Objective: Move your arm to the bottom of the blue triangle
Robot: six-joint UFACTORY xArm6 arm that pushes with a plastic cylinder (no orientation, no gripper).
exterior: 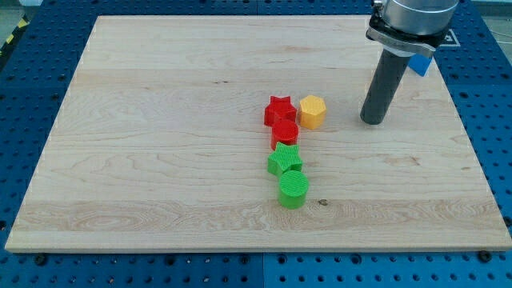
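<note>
A blue block (420, 64), partly hidden behind the arm's flange, sits near the view's top right; its shape cannot be made out fully. My tip (372, 121) rests on the wooden board (160, 120), below and to the left of the blue block, apart from it. To the tip's left stand a yellow hexagon (313, 111), a red star (279, 110) and a red block (285, 134), touching in a cluster.
A green star (285, 160) and a green cylinder (294, 190) sit below the red blocks in a column. The board lies on a blue perforated table (488, 144). The arm's body (412, 20) hangs over the top right corner.
</note>
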